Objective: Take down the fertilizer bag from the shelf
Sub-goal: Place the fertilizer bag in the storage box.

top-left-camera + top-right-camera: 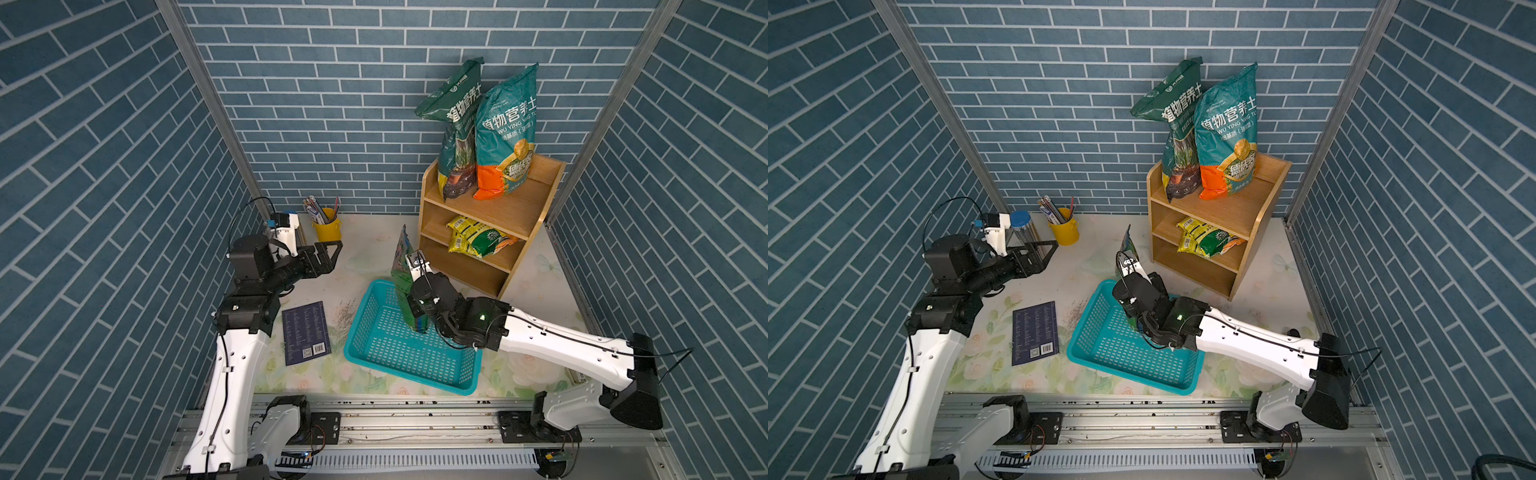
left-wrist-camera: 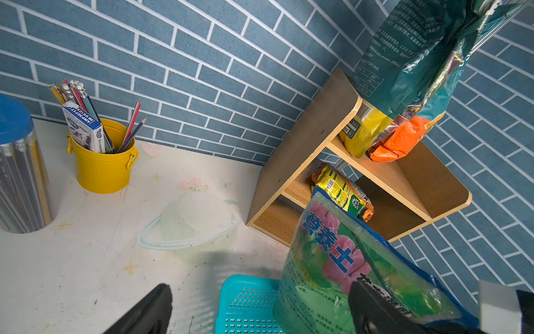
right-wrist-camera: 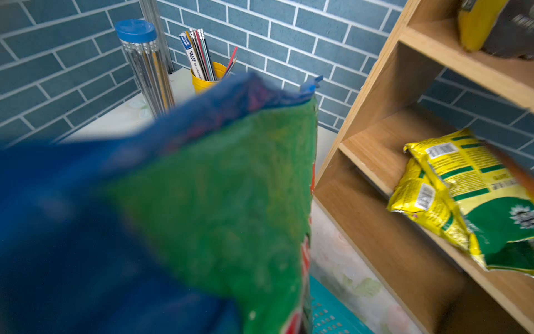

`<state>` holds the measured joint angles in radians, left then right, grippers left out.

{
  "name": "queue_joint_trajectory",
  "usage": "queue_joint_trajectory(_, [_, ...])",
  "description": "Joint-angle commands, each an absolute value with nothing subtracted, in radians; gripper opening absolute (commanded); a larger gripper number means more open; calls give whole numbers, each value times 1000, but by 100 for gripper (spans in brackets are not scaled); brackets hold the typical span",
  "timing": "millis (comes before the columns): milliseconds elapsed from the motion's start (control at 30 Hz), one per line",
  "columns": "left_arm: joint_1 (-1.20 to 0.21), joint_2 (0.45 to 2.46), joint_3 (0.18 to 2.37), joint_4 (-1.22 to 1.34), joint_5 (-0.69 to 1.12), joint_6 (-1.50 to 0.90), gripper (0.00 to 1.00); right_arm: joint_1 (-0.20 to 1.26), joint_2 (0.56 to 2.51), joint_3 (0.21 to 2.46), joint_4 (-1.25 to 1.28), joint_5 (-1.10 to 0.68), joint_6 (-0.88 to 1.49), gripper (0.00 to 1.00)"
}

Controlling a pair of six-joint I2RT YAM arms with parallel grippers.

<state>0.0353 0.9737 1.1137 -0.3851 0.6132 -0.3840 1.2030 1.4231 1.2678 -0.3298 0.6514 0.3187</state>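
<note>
营养土 on fertilizer bag (image 2: 332,274), AWP-30717 on pencil box (image 2: 83,127)

Green-blue bag (image 3: 225,202) close, blurred; shelf (image 3: 372,147) beside; yellow packets (image 3: 450,179) on tier.

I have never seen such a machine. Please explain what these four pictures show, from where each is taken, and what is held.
The robot is a left arm and a right arm at a table's edge, each ending in a claw. Two pictures come from two cameras above; the other two from a camera on each wrist. On the table: a wooden shelf with a teal bag, a dark green bag and yellow packets, a turquoise basket, a dark booklet, and a yellow cup of pencils. The right claw is shut on a green-and-blue bag, upright over the basket. The left claw is open and empty.
</note>
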Motion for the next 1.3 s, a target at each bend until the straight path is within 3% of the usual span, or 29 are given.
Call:
queue_joint_trajectory(0, [40, 965, 1099, -388, 604, -367, 100, 1209, 1402, 1281, -130, 668, 380, 0])
queue_joint_trajectory(367, [40, 965, 1099, -391, 600, -368, 100, 1281, 1549, 1262, -34, 759, 446, 0])
queue_joint_trajectory(667, [40, 966, 1100, -391, 600, -368, 100, 1310, 1660, 1289, 0, 689, 506, 0])
queue_joint_trajectory(767, [40, 966, 1101, -392, 598, -368, 100, 1326, 1715, 1327, -1, 664, 498, 10])
queue_joint_trajectory(900, [40, 965, 1099, -393, 598, -368, 100, 1333, 1803, 1425, -70, 632, 503, 15])
queue_joint_trajectory(1133, [40, 966, 1099, -391, 600, -368, 100, 1338, 1794, 1357, 22, 507, 496, 55])
queue_joint_trajectory(1267, [39, 966, 1099, -392, 600, -368, 100, 1342, 1774, 1321, 85, 428, 459, 63])
